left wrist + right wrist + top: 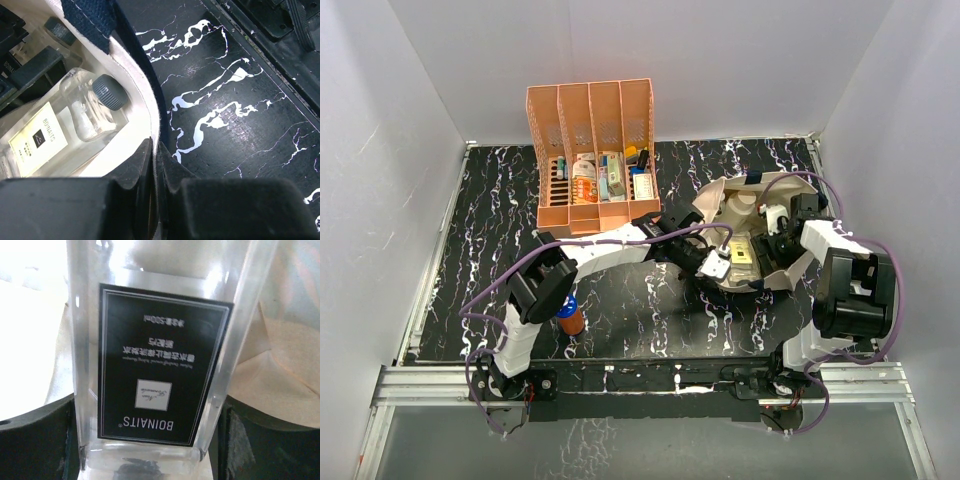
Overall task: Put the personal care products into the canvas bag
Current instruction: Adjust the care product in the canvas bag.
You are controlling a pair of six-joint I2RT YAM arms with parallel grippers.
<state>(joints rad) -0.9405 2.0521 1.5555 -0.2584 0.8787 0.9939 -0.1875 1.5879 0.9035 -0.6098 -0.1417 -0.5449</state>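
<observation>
Leftmost, a small orange-brown blue-capped bottle (pixel 570 320) stands on the black white-veined marble table (pixel 490 220), tucked close against the left arm's elbow and well apart from everything else. Behind it, near the back wall, an orange perforated four-slot file rack (pixel 590 120) holds a cluster of small colourful items, too small to tell apart. The left arm reaches rightward across the table, and the left gripper (pixel 154 150) is pinched tight on the near rim of the cream canvas bag (pixel 135 115), the fabric edge caught between its dark fingers. The bag sits upright right of centre with its mouth spread open, and a dark navy strap handle (pixel 90 20) crosses its upper edge. Inside lies a clear grey-capped bottle (pixel 85 115) with a cream label, on its side against the canvas. Further right, the right gripper (pixel 149 440) is within the bag's mouth, its fingers closing on either side of a clear square bottle with a black BOINAITS label (pixel 160 315), cream canvas showing behind it.
</observation>
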